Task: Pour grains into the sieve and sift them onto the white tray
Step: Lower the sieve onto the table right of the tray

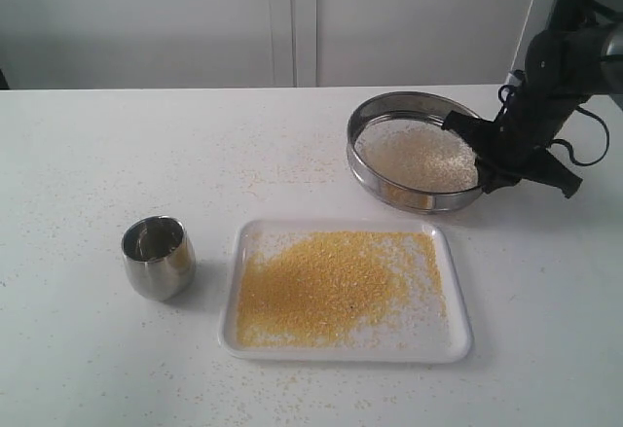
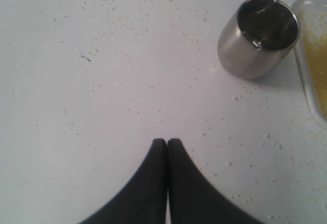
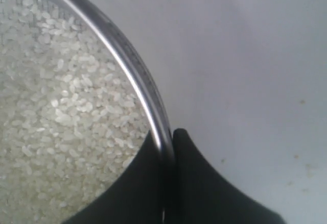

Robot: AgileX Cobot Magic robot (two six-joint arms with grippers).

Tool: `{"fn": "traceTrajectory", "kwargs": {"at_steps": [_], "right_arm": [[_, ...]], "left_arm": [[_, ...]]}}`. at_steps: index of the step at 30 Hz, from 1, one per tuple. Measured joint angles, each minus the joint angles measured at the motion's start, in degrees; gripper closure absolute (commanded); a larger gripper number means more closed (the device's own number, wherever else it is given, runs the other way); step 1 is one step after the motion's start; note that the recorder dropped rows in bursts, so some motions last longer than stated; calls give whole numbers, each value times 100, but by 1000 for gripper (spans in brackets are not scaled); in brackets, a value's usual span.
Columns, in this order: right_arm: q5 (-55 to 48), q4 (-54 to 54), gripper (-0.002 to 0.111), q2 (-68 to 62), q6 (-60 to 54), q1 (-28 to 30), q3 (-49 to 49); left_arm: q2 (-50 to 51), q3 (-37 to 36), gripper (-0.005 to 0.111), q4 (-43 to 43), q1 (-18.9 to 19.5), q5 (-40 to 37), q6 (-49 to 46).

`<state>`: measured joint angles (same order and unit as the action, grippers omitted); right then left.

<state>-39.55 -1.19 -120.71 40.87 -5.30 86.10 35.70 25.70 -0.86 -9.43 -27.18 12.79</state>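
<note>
Right gripper [image 1: 484, 150] is clamped on the right rim of the sieve [image 1: 409, 200], one finger inside the wall and one outside, jaws nearly together. The sieve sits far right on the table [image 1: 97, 155], beyond the white tray [image 1: 433, 335]; cannot tell if it rests on the table. Whitish rice grains [image 1: 419, 153] cover its mesh. Yellow granules [image 1: 321, 286] are spread over the tray, near centre. Steel cup [image 1: 158, 257] stands upright just left of the tray. Left gripper [image 2: 167, 141] is fully closed with nothing in it, above bare table near the cup.
</note>
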Motion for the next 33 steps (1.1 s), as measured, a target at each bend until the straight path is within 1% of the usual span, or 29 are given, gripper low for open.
{"fn": "traceTrajectory", "kwargs": {"at_steps": [4,26,28,33], "right_arm": [[0,10,108,-29,257,0,0],[-87,150,108,-155,525,0,0],[-96,173,104,-155,538,0,0],[-106,206,88,-155,559,0,0]], "left_arm": [[0,0,107,0,0,0,0],[0,0,107,0,0,0,0],[0,0,107,0,0,0,0],[0,0,107,0,0,0,0]]}}
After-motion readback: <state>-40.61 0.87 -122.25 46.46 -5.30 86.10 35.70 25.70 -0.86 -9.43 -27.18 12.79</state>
